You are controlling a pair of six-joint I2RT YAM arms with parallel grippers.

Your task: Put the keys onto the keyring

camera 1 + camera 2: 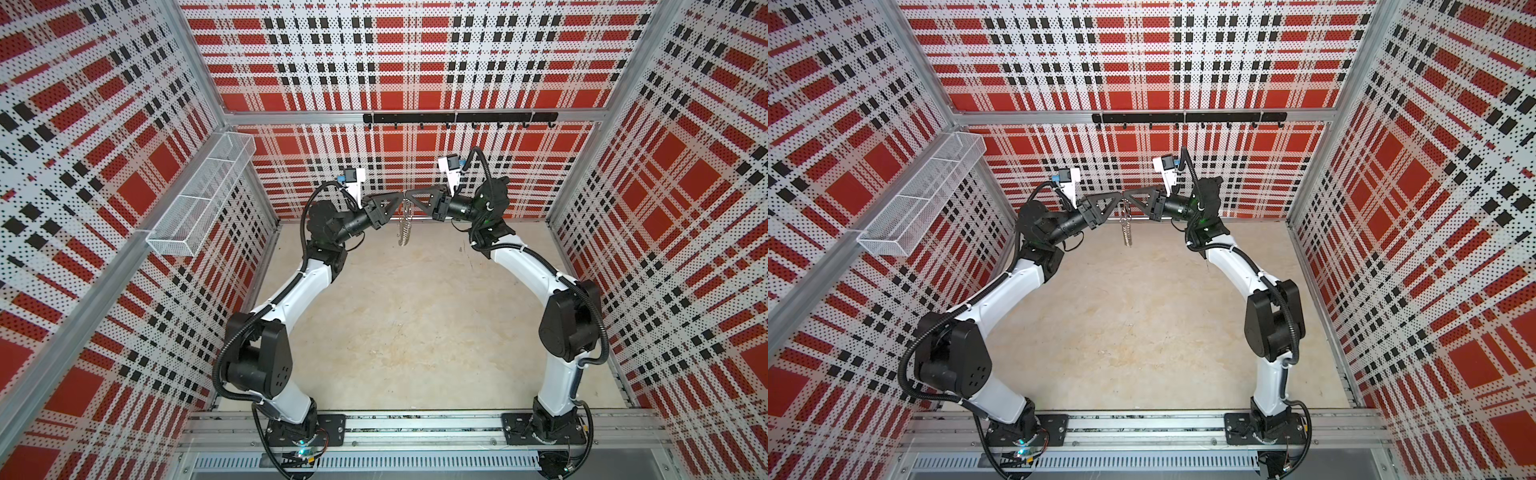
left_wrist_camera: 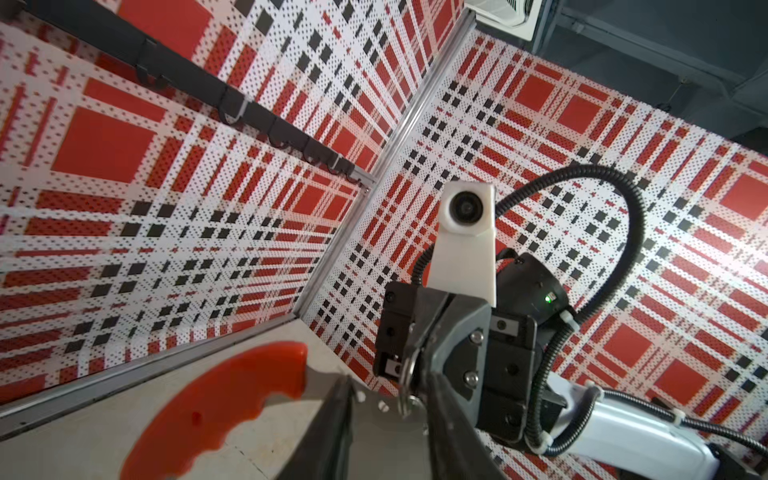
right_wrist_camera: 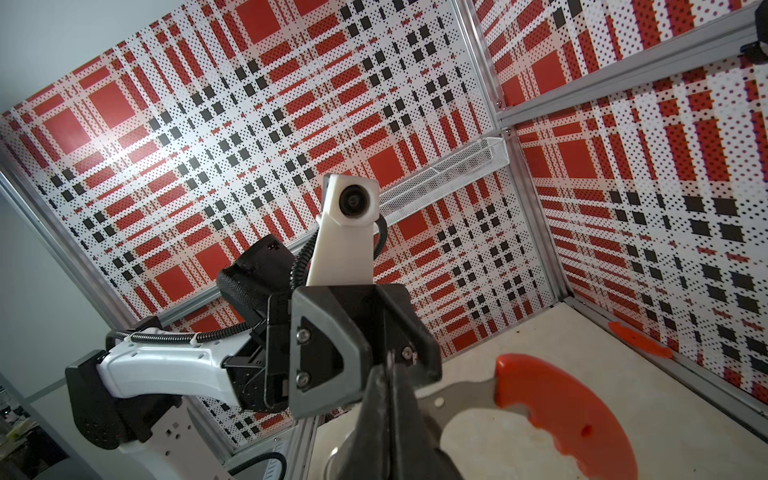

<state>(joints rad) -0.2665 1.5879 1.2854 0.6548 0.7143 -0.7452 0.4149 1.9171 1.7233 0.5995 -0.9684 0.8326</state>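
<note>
Overhead, in both top views, the two pincers, left gripper (image 1: 400, 195) and right gripper (image 1: 411, 193), meet tip to tip over the table (image 1: 395, 332) so the single keyring (image 1: 404, 228) dangles between them; no keys are visible. From the left wrist, the left gripper's fingers (image 2: 330, 434) stand parted, released, beside one red segment (image 2: 216, 411) and one split ring (image 2: 405, 374). From the right wrist, the right gripper (image 3: 390, 386) is clenched on the keyring's grey band (image 3: 457, 395), seemingly to steady it.

Robot lab cell: plaid perforated walls (image 1: 415, 50), aluminium frame (image 1: 291, 118), rail-mounted arms (image 1: 523, 262)
</note>
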